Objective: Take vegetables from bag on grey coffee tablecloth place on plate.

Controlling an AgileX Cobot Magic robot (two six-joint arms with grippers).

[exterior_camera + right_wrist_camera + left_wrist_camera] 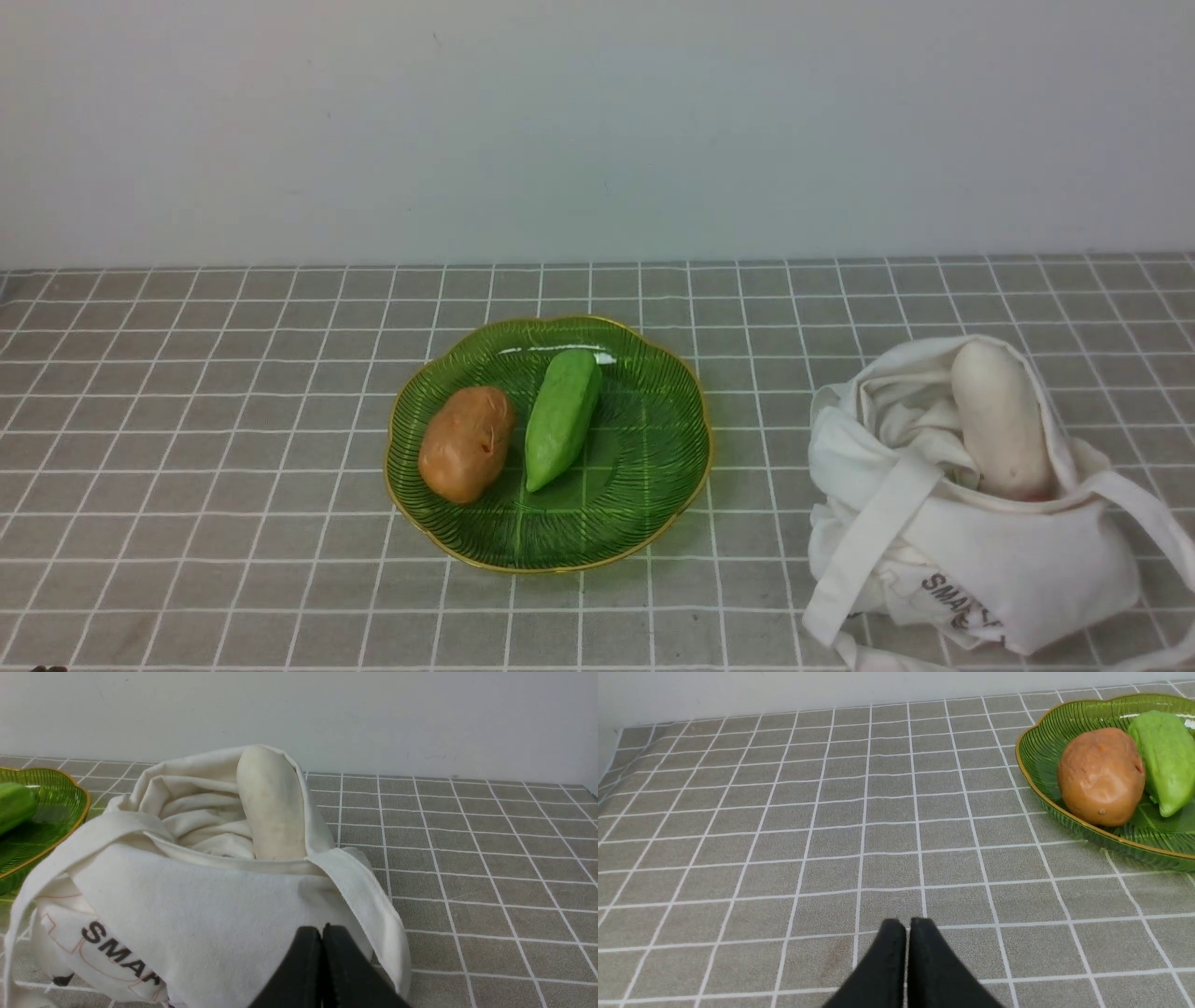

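Observation:
On the grey checked tablecloth (187,448) the green plate (653,448) carries a brown potato (467,444) and a light-green vegetable (562,417) side by side. To its right the white bag (990,551) lies slumped, a white radish (1001,418) sticking out of its mouth. Neither gripper shows in the front view. The left gripper (906,926) is shut and empty over bare cloth, short of the plate (1036,756) and potato (1101,776). My right gripper (322,932) is shut and empty, just before the bag (210,914), the radish (272,802) beyond it.
A plain pale wall (597,121) rises behind the table's back edge. A wide bag strap (369,900) drapes over the cloth beside the right gripper. The plate's rim (70,812) lies close to the bag.

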